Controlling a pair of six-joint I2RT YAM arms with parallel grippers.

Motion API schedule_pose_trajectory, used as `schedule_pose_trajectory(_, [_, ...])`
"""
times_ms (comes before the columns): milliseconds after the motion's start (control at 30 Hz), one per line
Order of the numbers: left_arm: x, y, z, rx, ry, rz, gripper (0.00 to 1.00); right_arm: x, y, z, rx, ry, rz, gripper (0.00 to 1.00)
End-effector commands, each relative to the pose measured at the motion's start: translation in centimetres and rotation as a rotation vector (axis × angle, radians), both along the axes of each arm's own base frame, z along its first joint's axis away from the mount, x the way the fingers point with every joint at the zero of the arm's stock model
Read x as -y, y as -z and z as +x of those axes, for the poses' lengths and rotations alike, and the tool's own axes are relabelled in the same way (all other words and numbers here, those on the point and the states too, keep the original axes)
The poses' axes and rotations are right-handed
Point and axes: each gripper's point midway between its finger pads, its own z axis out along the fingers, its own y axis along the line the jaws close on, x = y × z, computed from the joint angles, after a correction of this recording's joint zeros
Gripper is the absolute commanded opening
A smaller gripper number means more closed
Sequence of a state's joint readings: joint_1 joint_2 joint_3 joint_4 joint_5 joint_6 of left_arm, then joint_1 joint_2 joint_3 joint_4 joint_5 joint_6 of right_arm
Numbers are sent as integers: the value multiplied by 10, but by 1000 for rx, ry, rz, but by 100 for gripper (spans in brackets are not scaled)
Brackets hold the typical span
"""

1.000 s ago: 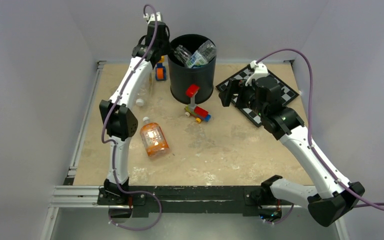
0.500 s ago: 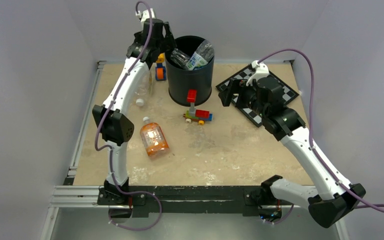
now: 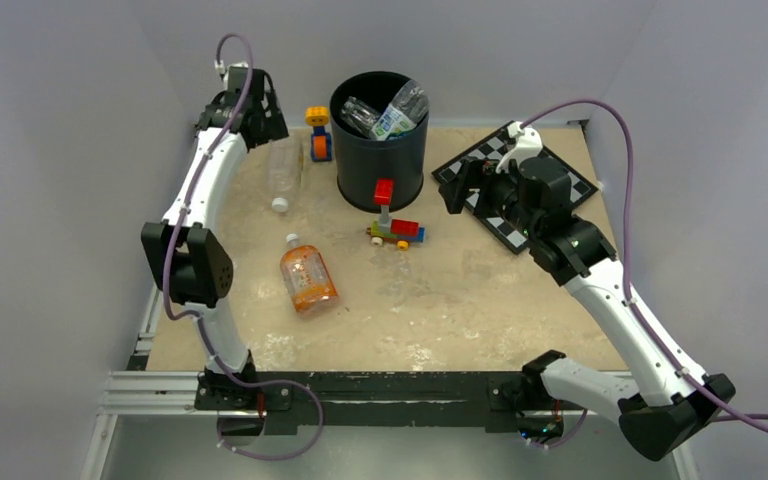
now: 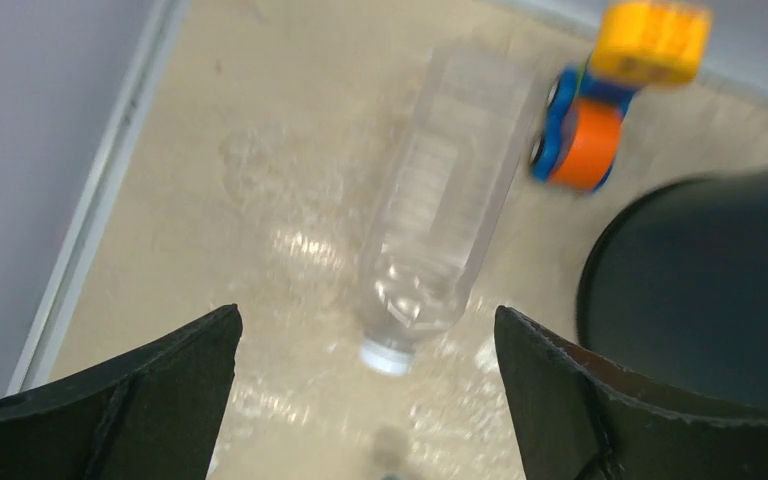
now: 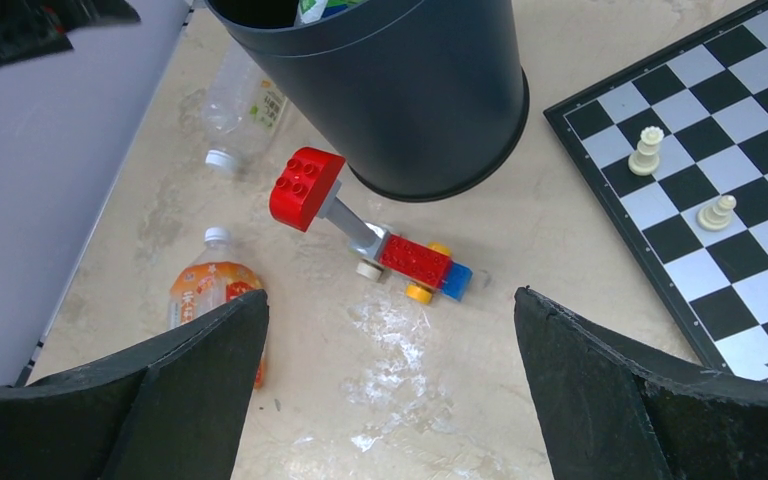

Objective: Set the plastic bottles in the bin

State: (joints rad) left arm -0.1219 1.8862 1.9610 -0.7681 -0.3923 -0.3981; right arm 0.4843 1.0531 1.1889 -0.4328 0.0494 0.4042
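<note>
The black bin (image 3: 382, 140) stands at the back middle with clear plastic bottles (image 3: 395, 112) sticking out of its top, one of them green/blue-labelled. A clear bottle (image 3: 284, 168) with a white cap lies on the table left of the bin. An orange-labelled bottle (image 3: 307, 279) lies nearer the front. My left gripper (image 3: 263, 125) hangs open above the clear bottle's (image 4: 450, 210) far end, holding nothing. In the left wrist view the left gripper (image 4: 367, 311) frames the bottle's capped end. My right gripper (image 3: 457, 190) is open and empty right of the bin (image 5: 410, 90).
A yellow, blue and orange toy figure (image 3: 319, 133) stands between the clear bottle and the bin. A red-topped brick car (image 3: 392, 222) sits in front of the bin. A chessboard (image 3: 515, 185) with white pieces lies under the right arm. A metal rail (image 3: 175, 230) edges the table's left side.
My left gripper opened at the bin's left rim, then the arm swung left, away from the bin, to above the lying clear bottle. The right arm barely moved.
</note>
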Motion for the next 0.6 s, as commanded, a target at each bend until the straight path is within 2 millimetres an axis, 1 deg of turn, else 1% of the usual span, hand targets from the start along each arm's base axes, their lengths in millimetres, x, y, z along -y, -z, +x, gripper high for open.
schedule_pose_trajectory(0, [23,54,-28,-202,163,-12,100,-4,-12,1,39,-12,32,97])
schedule_pose_trajectory(67, [22,73,-30,-240,165,-7,100,-6,-11,1,35,-24,34,96])
schedule_pose_trajectory(133, [23,83,-25,-255,179,6,100,-8,-11,0,33,-35,36,96])
schedule_pose_trajectory(233, [25,91,-9,-266,199,22,100,-6,-10,-1,35,-30,34,96])
schedule_pose_trajectory(333, [26,101,13,-278,229,38,100,-2,-10,-3,40,-15,33,97])
schedule_pose_trajectory(367, [26,98,22,-271,230,46,100,-1,-10,-4,40,-13,32,97])
schedule_pose_trajectory(500, [25,111,37,-296,225,59,100,1,-10,-6,40,-5,30,97])
schedule_pose_trajectory(567, [26,113,41,-281,227,53,100,1,-10,-6,40,-6,30,97])
